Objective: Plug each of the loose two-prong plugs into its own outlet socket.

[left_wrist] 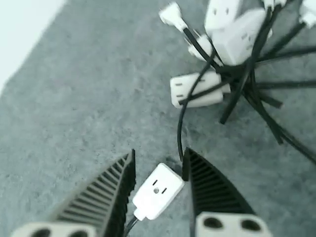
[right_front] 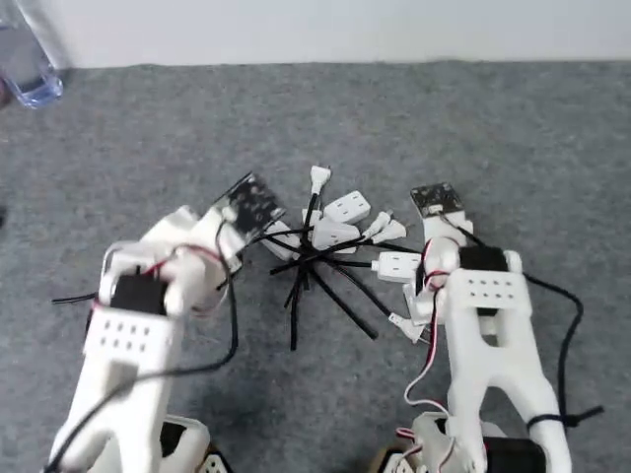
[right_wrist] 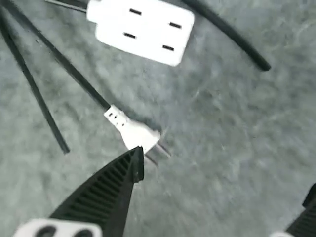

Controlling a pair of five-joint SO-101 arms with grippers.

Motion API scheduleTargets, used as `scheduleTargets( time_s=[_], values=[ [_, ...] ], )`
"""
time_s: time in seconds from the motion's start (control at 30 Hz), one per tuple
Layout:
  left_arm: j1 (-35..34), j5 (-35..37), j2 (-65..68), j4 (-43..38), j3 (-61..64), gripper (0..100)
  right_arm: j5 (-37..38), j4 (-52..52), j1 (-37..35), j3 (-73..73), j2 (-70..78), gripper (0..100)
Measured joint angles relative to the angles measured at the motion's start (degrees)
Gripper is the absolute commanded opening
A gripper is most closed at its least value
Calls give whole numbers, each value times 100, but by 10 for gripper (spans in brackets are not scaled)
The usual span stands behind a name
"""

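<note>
Grey carpet [right_front: 148, 148]: work surface; the black cable tangle [right_front: 306, 258] at its middle is my reference.
Left claw [left_wrist: 159, 157]: part open; its wrist view shows, between the fingers, a white socket block [left_wrist: 157, 191] that lies on the tangle's left-arm side. I cannot tell whether the pads touch it.
Right claw [right_wrist: 222, 177]: spread wide, holding nothing.
Loose plug [right_wrist: 133, 132]: flat on the carpet on the tangle's right-arm side, at the end of a cable running out from the tangle.
Plug axis: in line with its cable, prongs [right_wrist: 160, 150] pointing away from the tangle.
Plug vs right claw: just off the tip of one finger [right_wrist: 106, 190], not centred in the gap; the other finger is well apart from it.
Nearer arm: right.
Second socket block [right_wrist: 140, 29]: also on the tangle's right-arm side, near the plug.
Judgement: the right claw should sidestep until the plug body sits centred, then close across its short width, leaving the prongs free.
</note>
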Motion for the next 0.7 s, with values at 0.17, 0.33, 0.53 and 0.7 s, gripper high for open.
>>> scheduleTargets(
  time_s=[0.17, 0.33, 0.53, 0.7],
  values=[
    [308, -466, 1468, 413, -756, 148, -35, -738, 141, 510, 0, 479],
    [941, -554, 1987, 114, -853, 148, -35, -1477, 651, 721, 0, 479],
    [1793, -554, 2040, -897, -484, 148, -237, -1767, 1178, 721, 0, 479],
    [1837, 149, 2057, -2391, 35, 152, -642, -1811, 1723, 721, -9, 479]
  ],
)
